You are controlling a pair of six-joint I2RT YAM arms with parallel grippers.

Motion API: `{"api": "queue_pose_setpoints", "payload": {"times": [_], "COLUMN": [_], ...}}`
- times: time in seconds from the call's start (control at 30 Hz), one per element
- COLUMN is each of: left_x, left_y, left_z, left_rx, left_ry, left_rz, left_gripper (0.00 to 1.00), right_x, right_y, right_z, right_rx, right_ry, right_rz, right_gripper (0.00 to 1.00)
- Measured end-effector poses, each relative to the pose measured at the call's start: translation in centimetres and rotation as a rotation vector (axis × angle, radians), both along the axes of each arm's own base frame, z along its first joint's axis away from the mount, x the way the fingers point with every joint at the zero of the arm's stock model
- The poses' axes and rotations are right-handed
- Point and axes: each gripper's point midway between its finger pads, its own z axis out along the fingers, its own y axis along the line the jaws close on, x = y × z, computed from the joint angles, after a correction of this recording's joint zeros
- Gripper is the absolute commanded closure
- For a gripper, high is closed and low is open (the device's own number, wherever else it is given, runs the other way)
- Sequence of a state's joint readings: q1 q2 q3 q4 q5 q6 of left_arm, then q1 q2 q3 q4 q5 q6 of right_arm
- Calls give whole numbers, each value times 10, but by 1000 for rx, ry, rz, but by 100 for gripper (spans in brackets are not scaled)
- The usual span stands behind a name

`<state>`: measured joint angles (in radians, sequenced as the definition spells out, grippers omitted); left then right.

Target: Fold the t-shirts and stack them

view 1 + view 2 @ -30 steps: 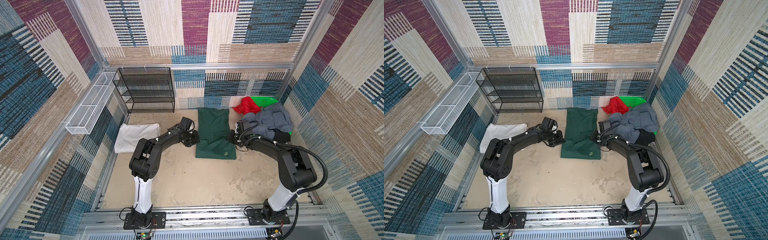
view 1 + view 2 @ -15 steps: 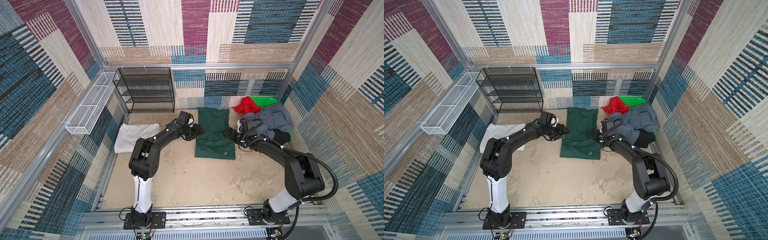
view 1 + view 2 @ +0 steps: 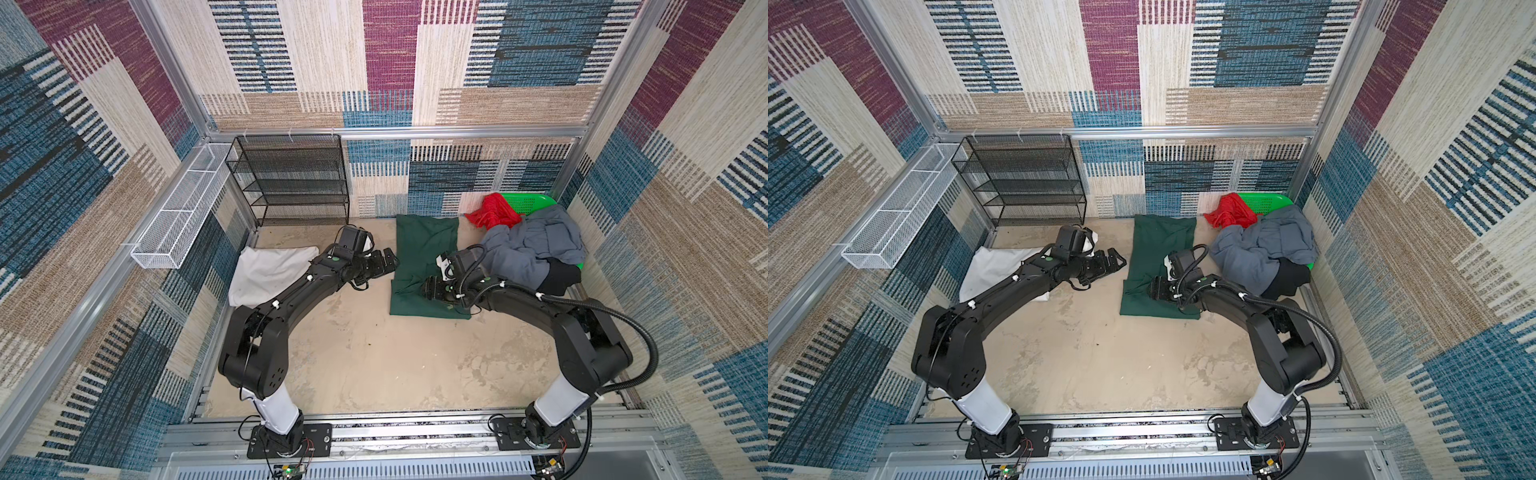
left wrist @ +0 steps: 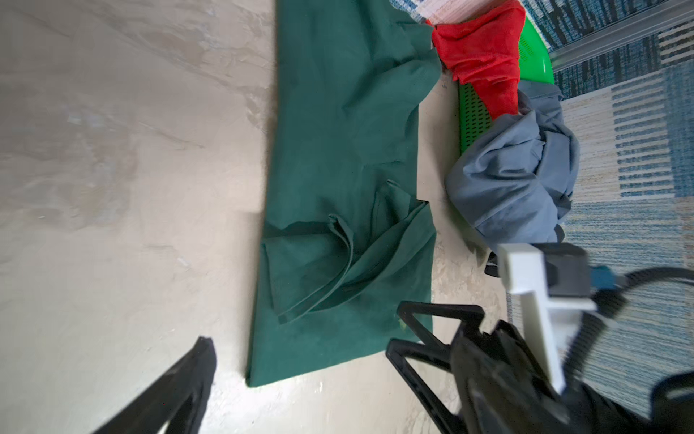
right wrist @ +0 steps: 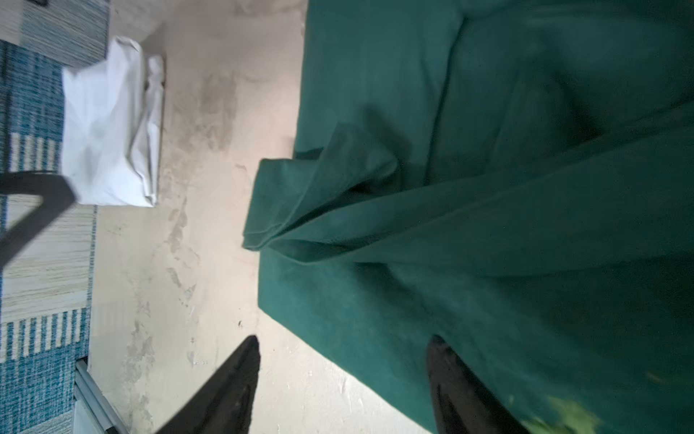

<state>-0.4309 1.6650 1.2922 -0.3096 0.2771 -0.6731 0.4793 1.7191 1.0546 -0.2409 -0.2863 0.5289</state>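
1. One beige tabletop (image 3: 353,353). Its lower middle in both top views is bare, the widest room for moving. Patterned walls close it in at left, right and top.
2. Two black arms. The left arm (image 3: 286,303) rises from the lower-left base and bends towards the frame centre. The right arm (image 3: 536,305) rises from the lower-right base and bends up and leftward. Both forearms lie low over the table.
3. One black mesh rack (image 3: 291,183) stands at upper left against the back wall. One white wire tray (image 3: 178,224) hangs on the left wall.
4. Five t-shirts, one of each colour.
   - The dark green shirt (image 3: 426,241) lies flat as a long strip at upper centre, with a bunched fold in its lower half.
   - The white shirt (image 3: 266,274) lies folded at centre left, partly under the left arm.
   - The grey-blue shirt (image 3: 532,249), red shirt (image 3: 492,214) and black shirt (image 3: 559,276) are heaped at upper right.
5. One bright green basket (image 3: 530,203) sits under that heap.
6. Two claws.
   - The left claw (image 3: 390,261) stands wide and holds nothing, just beside the green strip's left edge.
   - The right claw (image 3: 426,289) is parted and holds nothing, over the strip's lower left edge. One finger (image 5: 240,383) is above bare table and the other above cloth. Whether it touches cannot be told.
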Motion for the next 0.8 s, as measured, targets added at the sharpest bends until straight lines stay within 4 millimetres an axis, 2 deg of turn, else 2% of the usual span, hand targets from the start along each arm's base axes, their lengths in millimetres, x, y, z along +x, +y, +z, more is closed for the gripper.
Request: {"api": "queue_pose_setpoints", "payload": {"times": [0.13, 0.23, 0.53, 0.8], "left_x": [-14, -21, -26, -32], "left_y": [17, 29, 42, 41], "left_z": [10, 17, 25, 5], "left_rx": [22, 40, 49, 59], "left_ry": [-47, -82, -111, -62], "left_rz": [35, 66, 98, 85], "left_gripper": [2, 2, 2, 2], "right_x": [5, 13, 42, 72], "right_y": [18, 23, 27, 26], "right_z": [-29, -42, -33, -29], "right_rx": [-37, -60, -115, -186], "right_ry": [56, 74, 11, -44], "right_rz": [45, 59, 37, 3], "right_gripper": [41, 41, 43, 45]}}
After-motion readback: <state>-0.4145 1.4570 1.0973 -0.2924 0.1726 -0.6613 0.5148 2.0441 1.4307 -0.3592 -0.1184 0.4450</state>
